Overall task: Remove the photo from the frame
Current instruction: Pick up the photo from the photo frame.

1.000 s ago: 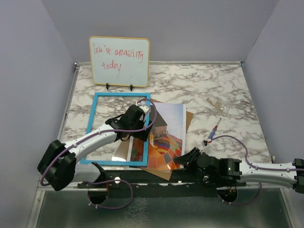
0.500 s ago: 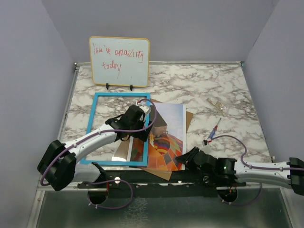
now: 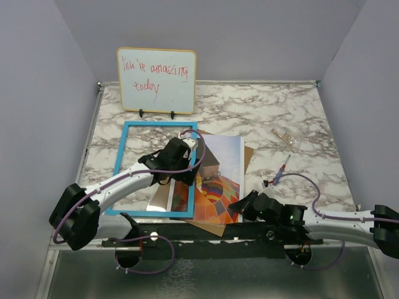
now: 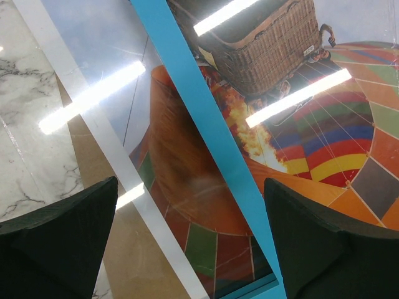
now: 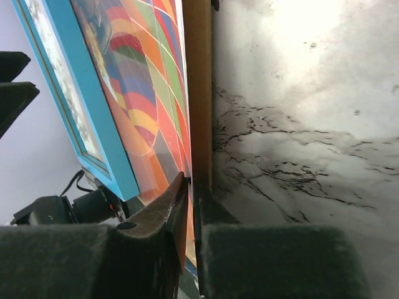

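Note:
The blue frame [image 3: 128, 156] lies flat on the marble table, left of centre. The balloon photo [image 3: 221, 168] sticks out to the right from under the frame's right rail, with the brown backing board [image 3: 248, 156] beneath it. My left gripper [image 3: 187, 174] is open and hovers over that rail [image 4: 206, 124] and the photo [image 4: 324, 124], holding nothing. My right gripper [image 3: 237, 208] is at the photo's near right corner. In the right wrist view its jaws [image 5: 190, 187] are pinched on the photo's edge [image 5: 149, 93], with the board [image 5: 198, 93] alongside the right finger.
A small whiteboard [image 3: 156, 80] with red handwriting stands at the back left. A small clear object [image 3: 287, 138] and a red-and-blue pen-like tool [image 3: 279, 174] lie right of the photo. Grey walls close in both sides.
My right arm's wrist has shifted left toward the photo's near corner and sits lower. The left arm, frame and photo have not moved.

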Controlling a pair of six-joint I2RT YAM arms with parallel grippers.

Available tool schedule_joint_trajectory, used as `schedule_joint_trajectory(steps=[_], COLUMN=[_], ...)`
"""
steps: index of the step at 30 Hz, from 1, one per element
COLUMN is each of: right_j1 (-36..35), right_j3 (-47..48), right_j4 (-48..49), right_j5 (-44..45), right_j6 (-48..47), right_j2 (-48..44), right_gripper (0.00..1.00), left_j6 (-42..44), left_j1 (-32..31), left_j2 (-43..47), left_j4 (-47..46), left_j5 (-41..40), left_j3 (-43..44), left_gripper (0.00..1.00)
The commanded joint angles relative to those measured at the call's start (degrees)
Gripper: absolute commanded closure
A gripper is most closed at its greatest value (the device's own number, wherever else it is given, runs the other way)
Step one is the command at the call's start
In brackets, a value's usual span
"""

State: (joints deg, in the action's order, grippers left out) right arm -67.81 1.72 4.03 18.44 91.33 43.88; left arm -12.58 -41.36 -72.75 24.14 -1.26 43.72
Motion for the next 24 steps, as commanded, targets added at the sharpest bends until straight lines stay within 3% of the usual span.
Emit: schedule_joint_trajectory(steps=[1,3,6,11,15,19,24], right_j1=[0.48,0.49,0.49,0.49,0.49,0.49,0.49], right_j3=[3.22,3.84,5.84,11.52,13.38,21.56,23.38], right_j4=[1.59,2.36,-1.72,-14.78,-17.94,-33.93,-35.30], right_j5=[-1.70,-1.90,-0.58,1.65,2.07,5.11,5.60], right_j6=[-3.03,-3.77,-3.19,-5.06,-6.45,-7.26,-10.92], right_j2=[3.44,4.43,4.52,4.20,2.78,3.22,1.12], right_gripper=[0.88,0.89,0.99,0.99,0.99,1.00,0.99], left_j6=[0.62,0.54,0.54,0.37,0.27,0.12,0.03], left_j1=[0.08,0.10,0.11,0.09,0.08,0.09,0.09], left_j2=[-0.15,-0.31,-0.37,-0.08,0.44,0.55,1.07], left_j4=[0.78,0.82,0.82,0.82,0.73,0.73,0.73], left_j5=[1.17,1.23,1.17,1.23,0.85,0.39,-0.37], left_j3=[1.73,1.75,1.76,1.71,1.66,1.71,1.58], left_gripper=[0.01,0.01,0.01,0.01,0.01,0.01,0.01])
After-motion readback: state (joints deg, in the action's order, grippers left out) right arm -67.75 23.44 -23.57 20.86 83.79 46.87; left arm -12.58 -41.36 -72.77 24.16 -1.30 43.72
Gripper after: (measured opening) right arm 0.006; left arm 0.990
